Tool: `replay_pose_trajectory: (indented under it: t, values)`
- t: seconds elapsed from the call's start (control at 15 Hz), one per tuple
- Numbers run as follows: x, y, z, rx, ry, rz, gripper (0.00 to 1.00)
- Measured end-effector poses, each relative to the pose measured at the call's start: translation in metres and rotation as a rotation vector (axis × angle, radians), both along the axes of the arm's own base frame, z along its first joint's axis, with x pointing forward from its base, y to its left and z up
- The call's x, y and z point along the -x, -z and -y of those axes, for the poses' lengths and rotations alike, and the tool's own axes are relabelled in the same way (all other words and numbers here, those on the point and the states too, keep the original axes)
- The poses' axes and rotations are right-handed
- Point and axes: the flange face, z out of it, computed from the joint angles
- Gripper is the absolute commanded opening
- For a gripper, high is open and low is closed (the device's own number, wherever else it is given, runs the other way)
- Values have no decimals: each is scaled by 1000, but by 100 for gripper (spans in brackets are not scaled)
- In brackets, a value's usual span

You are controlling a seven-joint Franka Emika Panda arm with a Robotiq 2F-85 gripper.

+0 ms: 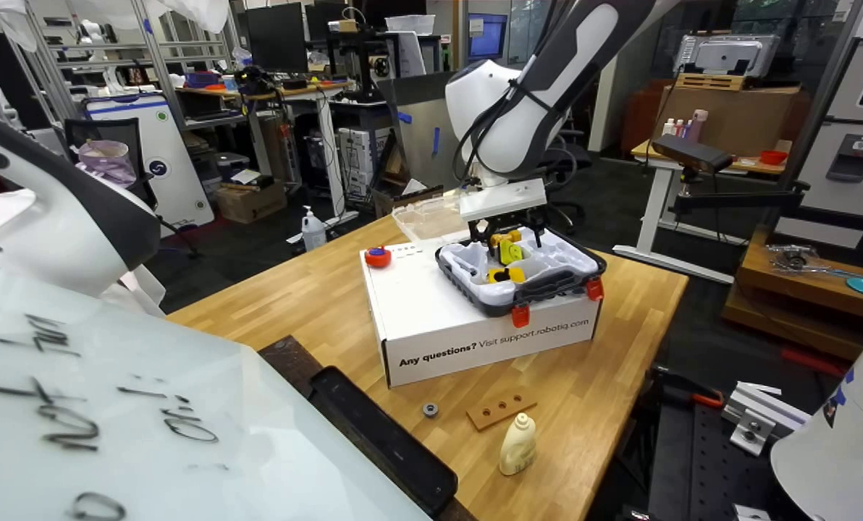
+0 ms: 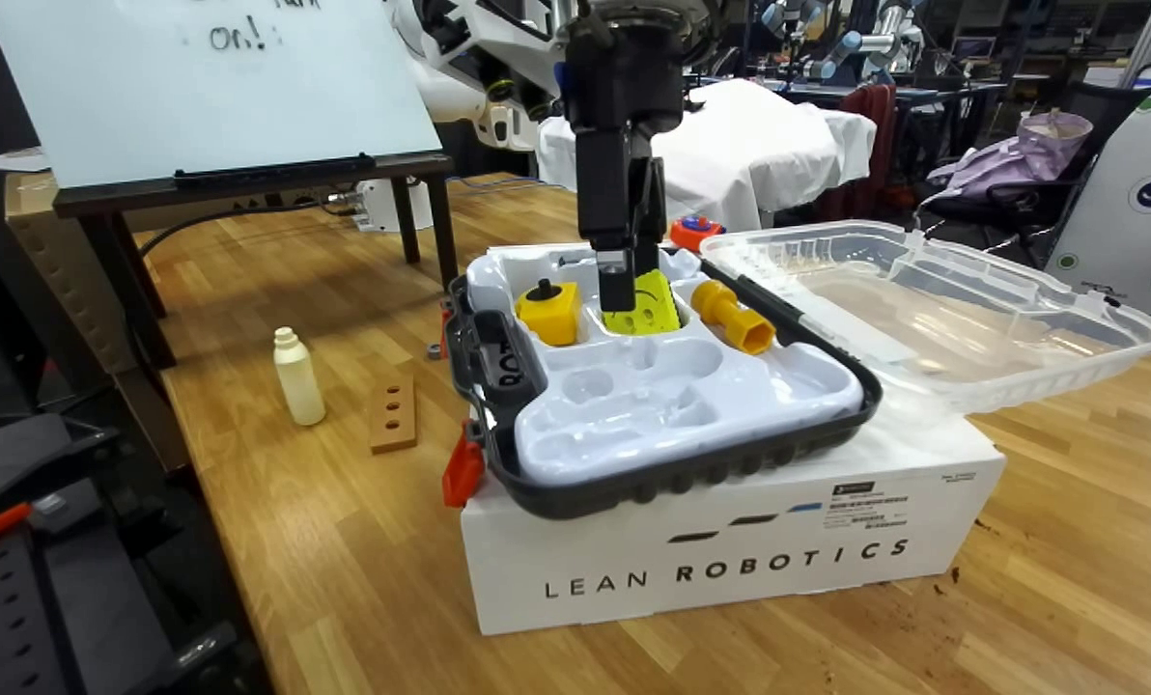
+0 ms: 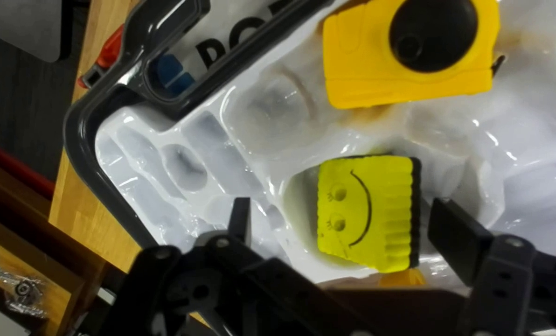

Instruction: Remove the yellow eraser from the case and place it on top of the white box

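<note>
Above one case [image 2: 677,410] holding one eraser [image 3: 364,212], the gripper [image 3: 344,217] points to six o'clock, spread wide, empty. One box [image 2: 730,550] beneath.

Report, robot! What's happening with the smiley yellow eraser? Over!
Gripper open. Yellow eraser inside case. Possibly in the way: case covers much of white box.

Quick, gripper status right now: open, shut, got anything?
Gripper: open, holding nothing; it straddles the yellow eraser, with a gap showing on each side in the wrist view.
</note>
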Motion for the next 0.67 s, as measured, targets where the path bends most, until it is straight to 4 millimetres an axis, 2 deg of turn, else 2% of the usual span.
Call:
replay_pose_trajectory:
  t: [0.53, 0.67]
  values:
    - [1, 4, -1, -11, 14, -5, 10]
    - [1, 5, -1, -13, 14, -7, 2]
